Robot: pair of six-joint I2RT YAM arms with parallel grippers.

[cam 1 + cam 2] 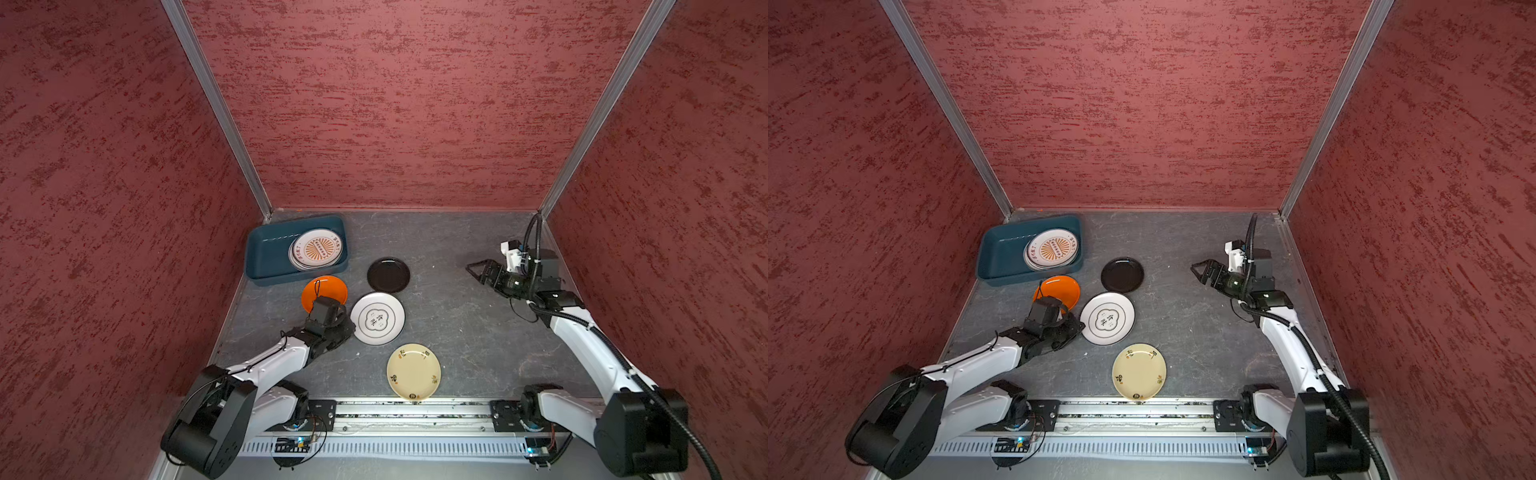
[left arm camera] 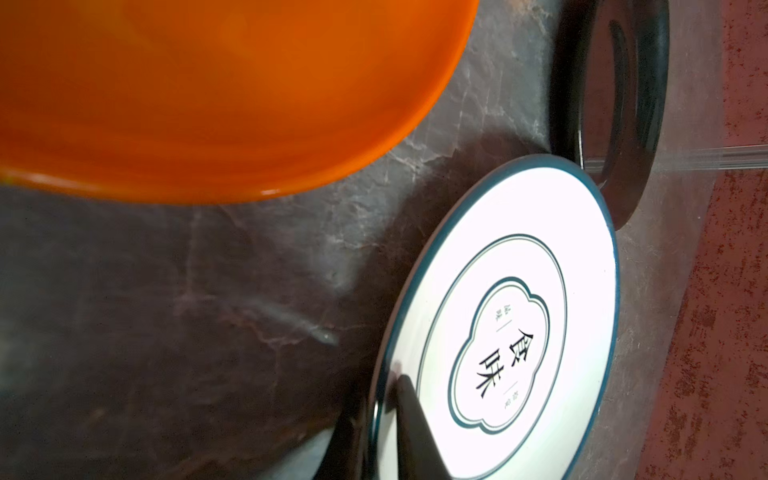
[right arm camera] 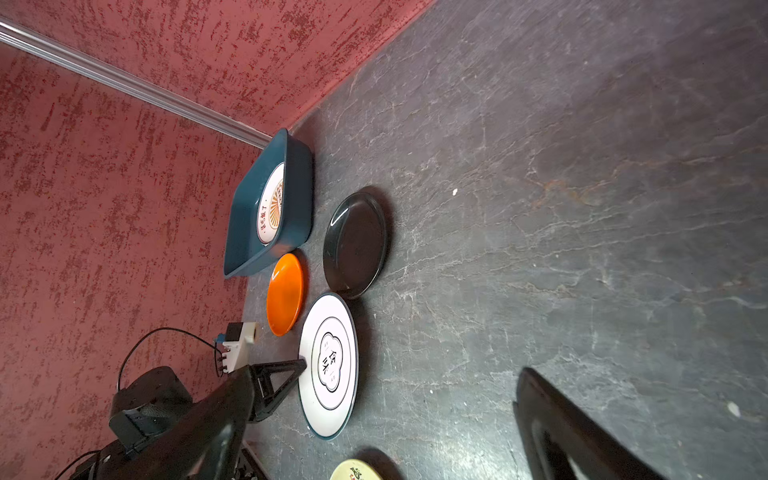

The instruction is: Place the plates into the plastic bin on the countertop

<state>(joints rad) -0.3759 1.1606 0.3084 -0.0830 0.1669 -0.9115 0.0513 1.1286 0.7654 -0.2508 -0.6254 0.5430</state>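
Observation:
The teal plastic bin point(image 1: 266, 259) stands in the far left corner of the countertop point(image 1: 453, 328) and holds a stack of plates, the top one point(image 1: 318, 248) printed with an orange sunburst. On the countertop lie an orange plate point(image 1: 330, 287), a black plate point(image 1: 388, 274), a white plate with a teal rim point(image 1: 380, 320) and a cream-yellow plate point(image 1: 413, 371). My left gripper point(image 1: 352, 327) point(image 2: 382, 399) is shut on the white plate's left rim, one finger on top point(image 2: 411, 415) and one beneath. My right gripper point(image 1: 473, 274) point(image 3: 386, 372) hovers open at the right, holding nothing.
Red textured walls enclose the countertop on three sides. A metal rail point(image 1: 415, 409) with both arm bases runs along the front edge, close to the cream-yellow plate. The orange plate lies just in front of the bin's near wall, and the black plate almost touches the white one.

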